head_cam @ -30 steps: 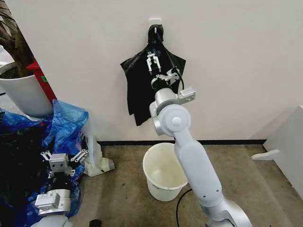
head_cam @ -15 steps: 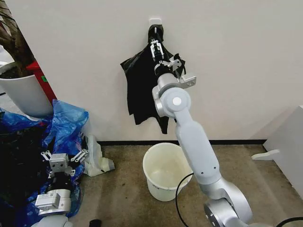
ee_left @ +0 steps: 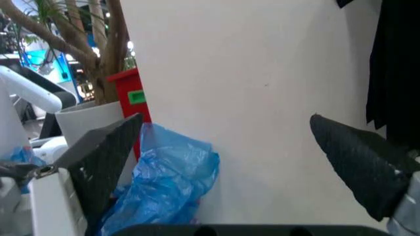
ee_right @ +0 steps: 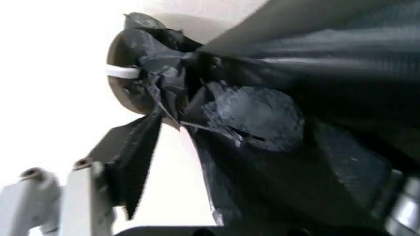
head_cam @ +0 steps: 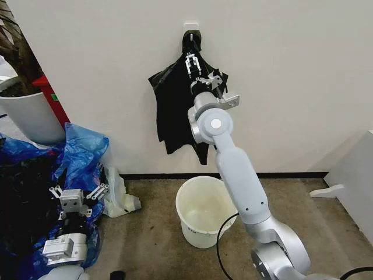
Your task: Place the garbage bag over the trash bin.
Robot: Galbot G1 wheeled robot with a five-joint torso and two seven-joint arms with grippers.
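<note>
My right gripper point(head_cam: 191, 60) is raised high against the wall, its fingers pointing up along the garbage bag point(head_cam: 175, 111), which hangs from a small white wall hook point(head_cam: 191, 27) and drapes straight down — its long axis runs vertically, from the bunched top at the hook to the loose tail below. In my right wrist view the crumpled black neck of the bag point(ee_right: 196, 78) sits between my fingers point(ee_right: 137, 162), one ribbed pad on one side of the plastic and the other largely buried behind it; the jaws look parted around the film, with a gap showing between pad and plastic, so I judge I have not yet closed on it and hold nothing firmly. The trash bin point(head_cam: 192, 198) stands on the floor almost directly beneath the bag, mouth up and bare of any liner, well below my claw. So the thing I need lies straight ahead of and slightly above my right fingertips, and this arm is clearly the nearer one. My left gripper point(head_cam: 78, 195) waits low at my left side, jaws spread wide and empty, next to the blue plastic bags point(head_cam: 78, 151) and near the white planter pot point(head_cam: 29, 116) — far from the hook
</note>
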